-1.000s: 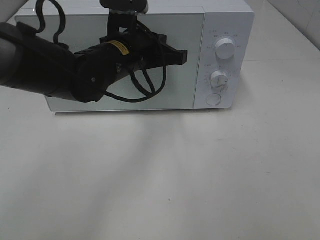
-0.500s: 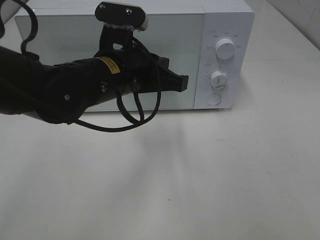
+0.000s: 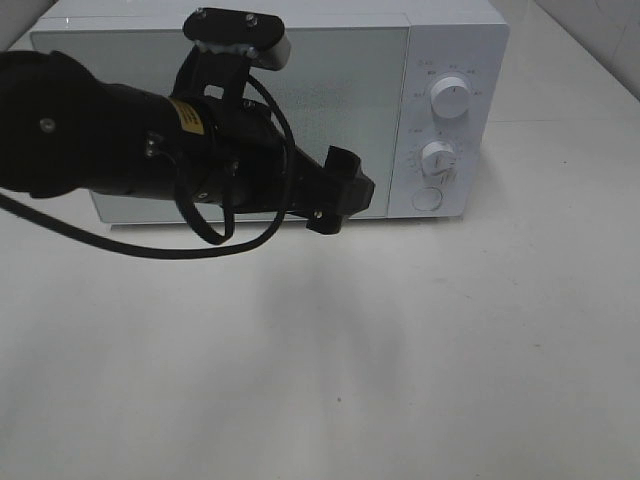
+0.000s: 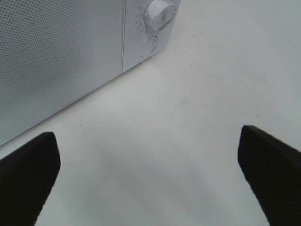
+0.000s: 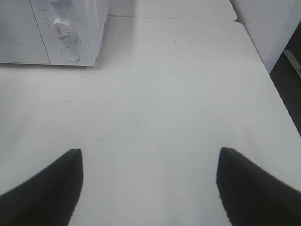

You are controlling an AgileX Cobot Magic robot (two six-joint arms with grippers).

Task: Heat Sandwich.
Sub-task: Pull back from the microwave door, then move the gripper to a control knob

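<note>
Left hand [image 3: 342,190] hangs wide open and empty before the shut microwave [image 3: 340,80]; right hand [image 5: 150,153] gapes empty over the table [image 3: 400,350]; no sandwich in sight — hidden inside, perhaps (we can't tell); we'd reckon it light, soft, squashable — pinch gently across the bready flanks.

left arm [image 3: 90,150]: matte black casing, small yellow label [image 3: 183,115], black cable [image 3: 215,240] looped beneath, black camera mount [image 3: 238,25] with two screws; left gripper [image 3: 345,190] black.
</note>
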